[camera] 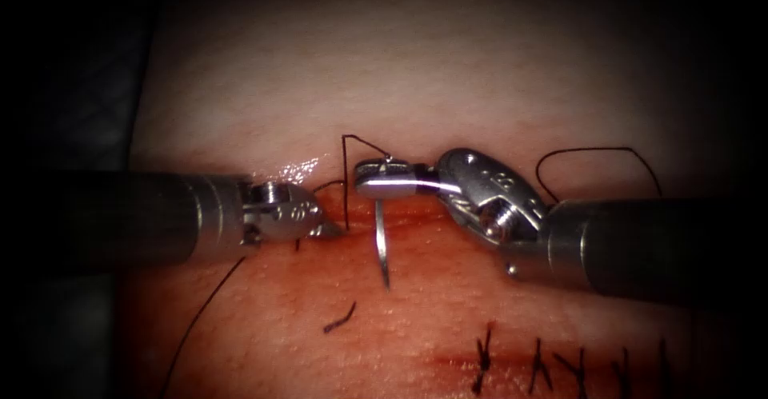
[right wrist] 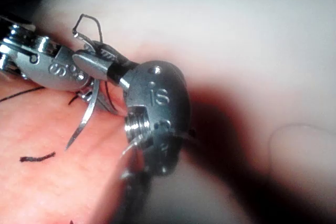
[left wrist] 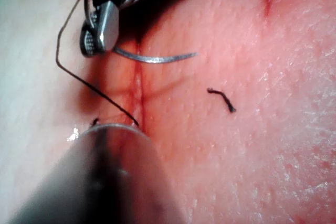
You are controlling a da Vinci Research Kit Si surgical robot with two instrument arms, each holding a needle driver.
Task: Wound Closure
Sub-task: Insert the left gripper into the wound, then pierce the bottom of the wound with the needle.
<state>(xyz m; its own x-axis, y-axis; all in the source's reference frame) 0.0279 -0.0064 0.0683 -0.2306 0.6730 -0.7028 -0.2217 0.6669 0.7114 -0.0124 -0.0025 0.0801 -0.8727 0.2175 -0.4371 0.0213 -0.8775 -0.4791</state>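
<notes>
Right tool [camera: 384, 183] clamped on needle [camera: 382, 243] near its thread end, above the cut [camera: 416, 211].
Needle free of tissue [camera: 416, 319], curving down to a bare tip. Thread [camera: 346, 183] rising from needle's end, then dropping to the cut beside left tool [camera: 324, 227], tip at the tissue, jaw state impossible to tell. Cut thread end [camera: 339, 318] lying below. Tied stitches [camera: 484, 359] lower right.
</notes>
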